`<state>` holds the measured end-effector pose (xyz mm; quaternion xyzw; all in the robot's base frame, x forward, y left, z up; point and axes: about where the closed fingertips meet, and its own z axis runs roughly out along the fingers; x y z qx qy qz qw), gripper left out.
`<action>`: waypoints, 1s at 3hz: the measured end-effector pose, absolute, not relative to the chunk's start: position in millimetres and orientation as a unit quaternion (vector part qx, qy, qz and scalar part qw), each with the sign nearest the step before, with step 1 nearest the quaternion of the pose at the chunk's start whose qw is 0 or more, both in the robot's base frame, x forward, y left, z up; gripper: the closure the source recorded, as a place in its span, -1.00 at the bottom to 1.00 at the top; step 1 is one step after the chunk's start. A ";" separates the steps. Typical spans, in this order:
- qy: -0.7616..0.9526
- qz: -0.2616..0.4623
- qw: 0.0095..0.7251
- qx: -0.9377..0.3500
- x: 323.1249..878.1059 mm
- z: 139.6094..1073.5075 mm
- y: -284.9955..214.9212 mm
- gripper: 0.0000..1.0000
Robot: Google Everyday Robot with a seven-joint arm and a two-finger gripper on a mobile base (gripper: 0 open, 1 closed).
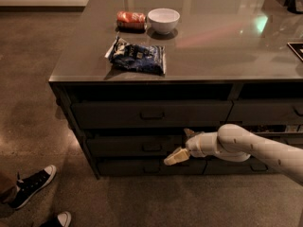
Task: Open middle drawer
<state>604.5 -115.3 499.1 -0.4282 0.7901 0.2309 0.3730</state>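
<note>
Gripper sits low in front of the cabinet, just right of the mid drawer's centre pull and at approx the same height. Jaws look spread. The tan finger points down-left over the seam btw the mid drawer and the bottom drawer. The grey finger pokes up toward the dark gap above the mid drawer. Nothing is held btw them. Can't tell whether either finger touches the drawer front. White arm runs off to the picture's right edge, across the narrower right-hand drawers.

Mid drawer is the second of three in the wide left stack, under the top drawer. Its front looks about flush w/ its neighbours, i.e. shut as far as can be seen.

On the surface:
- A dark blue snack bag lies flat near the front-left corner.
- Behind it is a red item, poss. a can on its side.
- Just right of that is a white bowl, upright.

Bottom-left on the floor are two black-and-white sneakers, well apart from the cabinet.
</note>
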 end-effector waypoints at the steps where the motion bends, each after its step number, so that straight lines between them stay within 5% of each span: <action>1: 0.787 0.228 0.371 -0.436 611.6 487.3 -107.9 -1.00; 3: 0.764 0.224 0.384 -0.468 622.6 475.0 -89.9 -1.00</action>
